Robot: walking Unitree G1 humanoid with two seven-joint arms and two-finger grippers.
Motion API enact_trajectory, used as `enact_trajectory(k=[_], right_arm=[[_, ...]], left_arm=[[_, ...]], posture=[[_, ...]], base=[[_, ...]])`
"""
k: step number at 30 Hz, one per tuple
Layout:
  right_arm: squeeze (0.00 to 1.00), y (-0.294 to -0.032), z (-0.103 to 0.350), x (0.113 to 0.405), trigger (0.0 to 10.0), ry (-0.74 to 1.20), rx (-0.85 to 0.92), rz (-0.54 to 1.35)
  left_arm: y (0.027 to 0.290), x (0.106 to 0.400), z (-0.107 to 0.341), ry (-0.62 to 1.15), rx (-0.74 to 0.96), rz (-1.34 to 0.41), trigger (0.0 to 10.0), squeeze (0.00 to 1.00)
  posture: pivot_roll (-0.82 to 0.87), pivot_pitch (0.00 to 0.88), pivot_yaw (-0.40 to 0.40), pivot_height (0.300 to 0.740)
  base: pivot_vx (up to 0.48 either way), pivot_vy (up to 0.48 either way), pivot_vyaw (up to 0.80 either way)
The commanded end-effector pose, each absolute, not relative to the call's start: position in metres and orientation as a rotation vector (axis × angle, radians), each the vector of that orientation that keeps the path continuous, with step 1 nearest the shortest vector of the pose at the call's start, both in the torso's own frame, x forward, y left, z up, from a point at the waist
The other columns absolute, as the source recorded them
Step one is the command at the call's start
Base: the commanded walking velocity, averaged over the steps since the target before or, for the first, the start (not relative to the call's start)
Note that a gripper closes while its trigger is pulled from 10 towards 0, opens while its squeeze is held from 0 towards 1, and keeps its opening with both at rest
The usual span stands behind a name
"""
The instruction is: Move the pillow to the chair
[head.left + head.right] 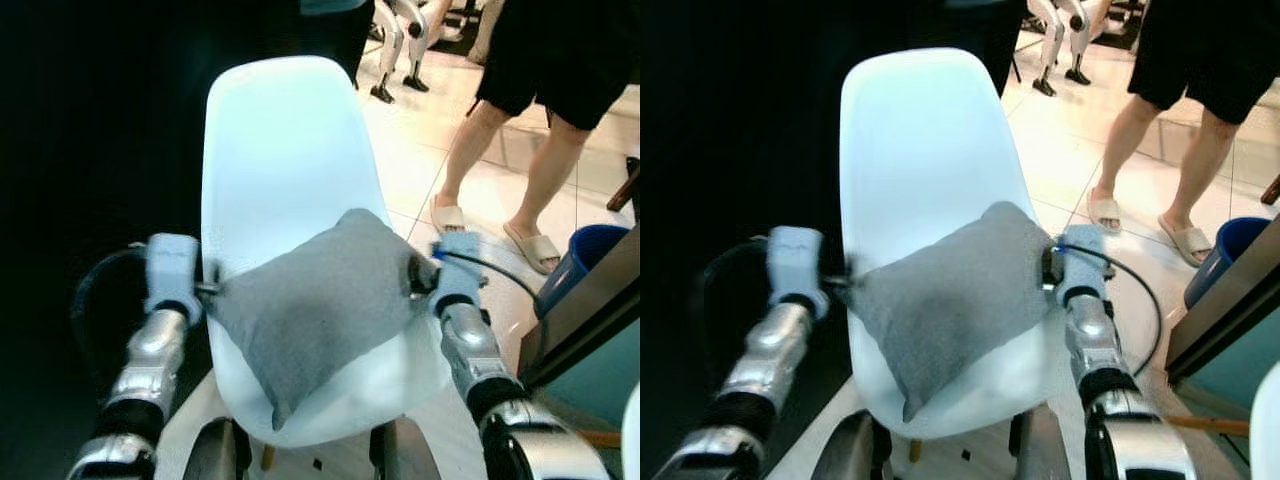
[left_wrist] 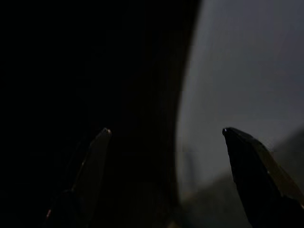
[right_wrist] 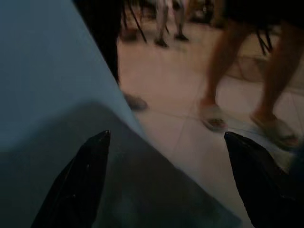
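A grey pillow [image 1: 315,305] lies tilted on the seat of a white moulded chair [image 1: 280,140], one corner just short of the seat's front edge. My left gripper [image 1: 210,288] sits at the pillow's left edge and my right gripper [image 1: 420,275] at its right corner. In the left wrist view the fingers [image 2: 95,161] stand wide apart in the dark beside the chair's shell. The right wrist view has its fingers [image 3: 90,166] spread too, with the pillow [image 3: 142,190] low between them and not pinched.
A person in sandals [image 1: 540,245] stands on the tiled floor right of the chair. A blue bin [image 1: 585,255] and a wooden furniture edge [image 1: 590,315] are close on my right. Another robot's legs [image 1: 400,60] stand behind. The left side is dark.
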State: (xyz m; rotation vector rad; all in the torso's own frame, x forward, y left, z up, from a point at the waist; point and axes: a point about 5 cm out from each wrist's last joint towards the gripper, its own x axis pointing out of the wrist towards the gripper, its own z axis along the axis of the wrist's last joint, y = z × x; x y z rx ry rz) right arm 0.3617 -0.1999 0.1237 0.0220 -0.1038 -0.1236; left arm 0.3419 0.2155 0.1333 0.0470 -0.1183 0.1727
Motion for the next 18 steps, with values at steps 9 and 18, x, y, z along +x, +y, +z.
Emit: enact_trajectory(k=[9, 18], right_arm=[[0.0, -0.159, 0.122, 0.349, 10.0, -0.216, -0.156, 0.046], [0.0, -0.138, 0.098, 0.339, 10.0, -0.095, -0.128, 0.165]], left_arm=[[0.168, 0.336, 0.114, -0.036, 0.044, 0.039, 10.0, 0.0], [0.149, 0.331, 0.105, 0.018, 0.087, 0.001, 10.0, 0.0]], posture=[[0.07, 0.051, 0.0, 0.595], [0.07, 0.029, 0.0, 0.595]], base=[[0.0, 0.0, 0.0], [0.0, 0.0, 0.0]])
